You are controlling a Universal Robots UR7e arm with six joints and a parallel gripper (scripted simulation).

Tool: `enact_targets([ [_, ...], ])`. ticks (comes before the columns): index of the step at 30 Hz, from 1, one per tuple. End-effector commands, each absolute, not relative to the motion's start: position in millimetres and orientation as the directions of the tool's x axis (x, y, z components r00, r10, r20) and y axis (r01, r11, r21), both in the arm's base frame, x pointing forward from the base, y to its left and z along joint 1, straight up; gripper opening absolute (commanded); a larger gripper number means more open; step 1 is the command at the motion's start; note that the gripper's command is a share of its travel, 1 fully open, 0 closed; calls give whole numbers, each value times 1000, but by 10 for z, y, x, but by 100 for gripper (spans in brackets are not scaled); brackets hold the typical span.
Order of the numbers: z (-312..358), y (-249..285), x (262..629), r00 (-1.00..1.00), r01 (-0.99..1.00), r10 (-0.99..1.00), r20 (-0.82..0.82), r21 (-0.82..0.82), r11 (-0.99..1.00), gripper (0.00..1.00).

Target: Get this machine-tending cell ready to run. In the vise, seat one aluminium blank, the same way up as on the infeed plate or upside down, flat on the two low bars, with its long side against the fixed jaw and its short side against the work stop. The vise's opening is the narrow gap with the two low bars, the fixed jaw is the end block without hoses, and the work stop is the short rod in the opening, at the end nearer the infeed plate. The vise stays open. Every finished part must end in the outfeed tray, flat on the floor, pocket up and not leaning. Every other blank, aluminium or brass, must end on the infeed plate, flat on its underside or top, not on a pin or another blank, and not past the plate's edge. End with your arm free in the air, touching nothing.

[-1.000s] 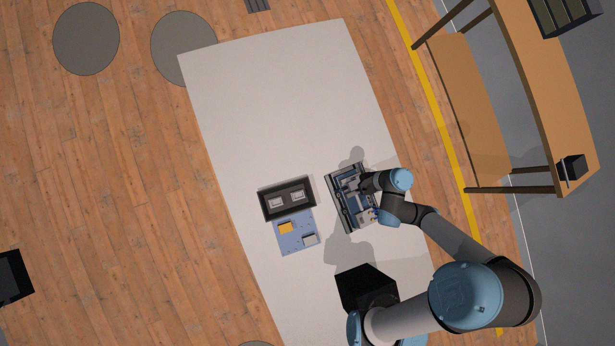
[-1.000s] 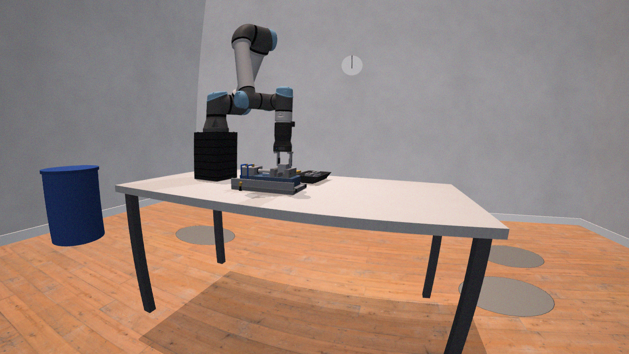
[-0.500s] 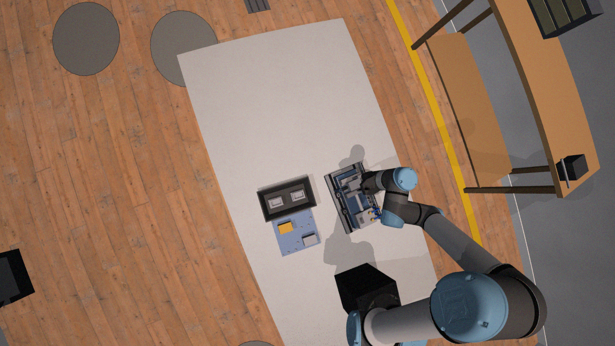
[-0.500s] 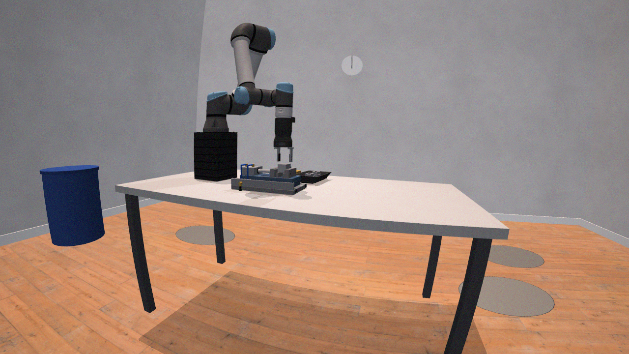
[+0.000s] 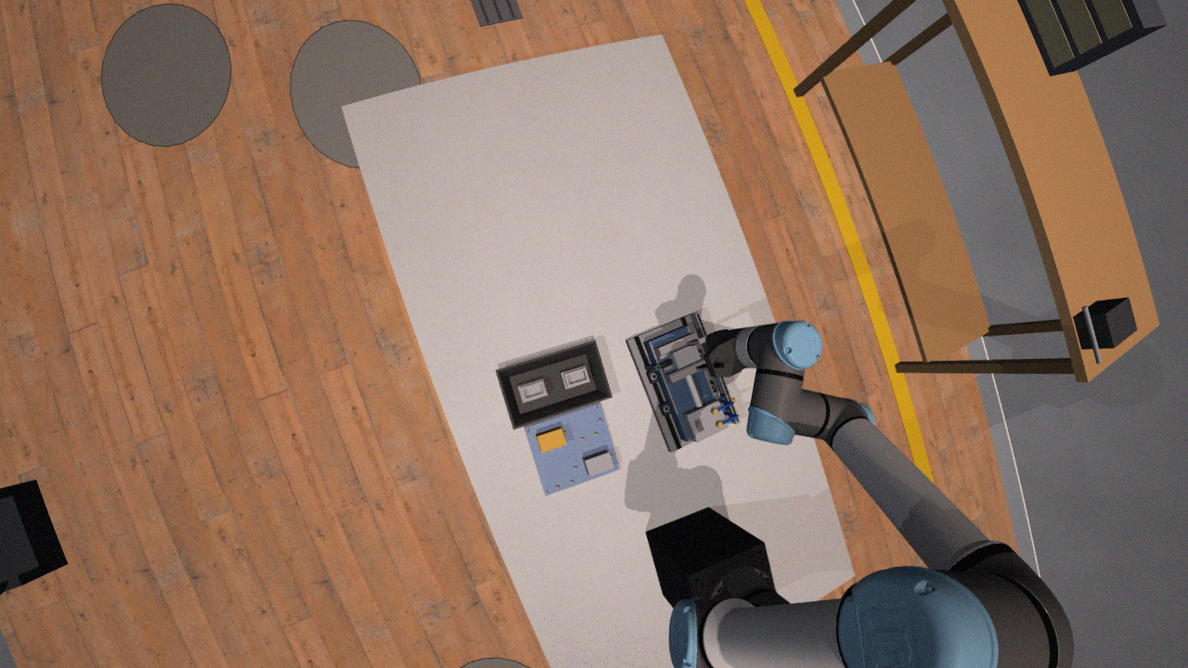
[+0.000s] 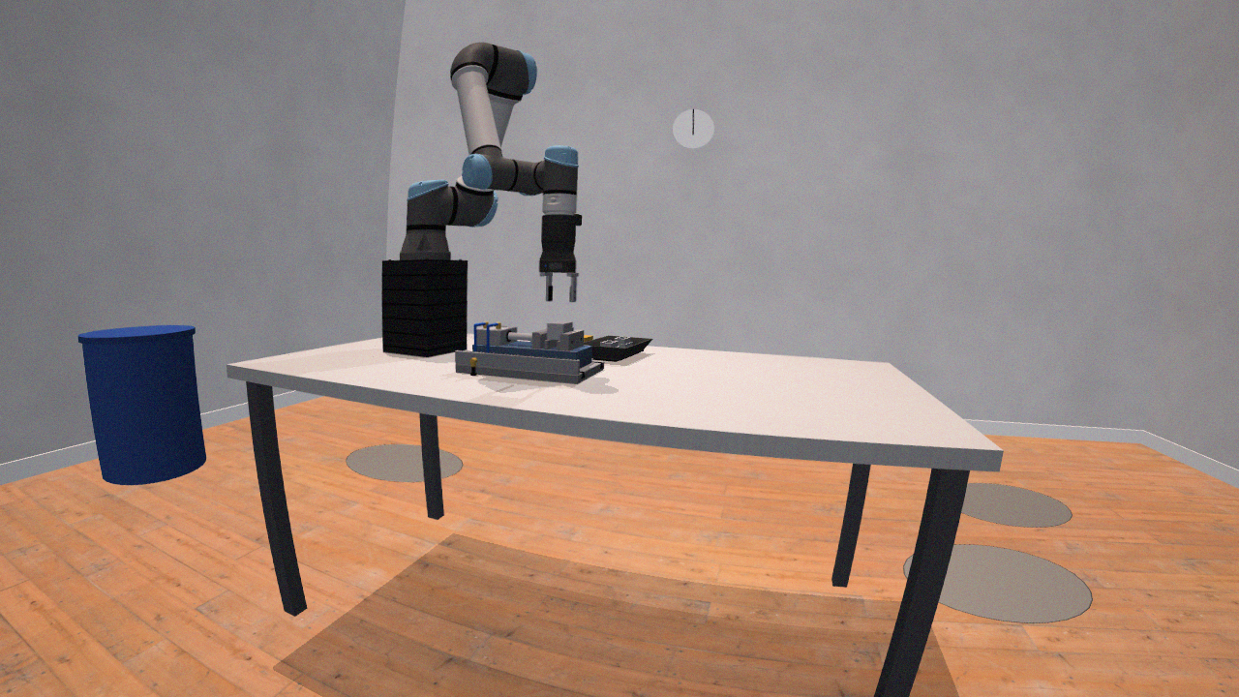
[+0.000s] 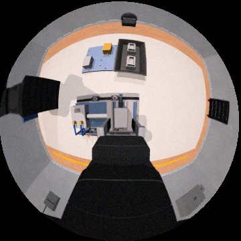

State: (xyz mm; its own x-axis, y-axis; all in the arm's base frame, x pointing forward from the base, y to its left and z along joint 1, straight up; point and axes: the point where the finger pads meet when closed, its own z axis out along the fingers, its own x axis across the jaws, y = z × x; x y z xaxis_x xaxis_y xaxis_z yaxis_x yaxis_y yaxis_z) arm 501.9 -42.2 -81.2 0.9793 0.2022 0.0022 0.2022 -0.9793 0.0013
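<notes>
A grey aluminium blank [image 5: 683, 357] lies in the vise [image 5: 656, 397] opening. Two finished parts [image 5: 531, 388] [image 5: 574, 378] lie flat, side by side, in the dark outfeed tray [image 5: 508, 397]. On the blue infeed plate [image 5: 573, 465], a brass blank [image 5: 549, 439] and a second aluminium blank [image 5: 597, 463] lie flat and apart.

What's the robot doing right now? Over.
Gripper open, empty, above the vise. Grey block in vise. Nothing in the way.
</notes>
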Motion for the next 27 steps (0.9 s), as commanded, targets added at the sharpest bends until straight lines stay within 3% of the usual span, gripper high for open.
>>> enact_targets([
  [1,-647,-421,5043,979,203,203,5,2,-979,100],
  [12,-605,-418,5034,979,203,203,4,1,-979,100],
  [13,-608,-417,5032,979,203,203,3,1,-979,0],
  [27,-613,-417,5032,979,203,203,3,1,-979,0],
])
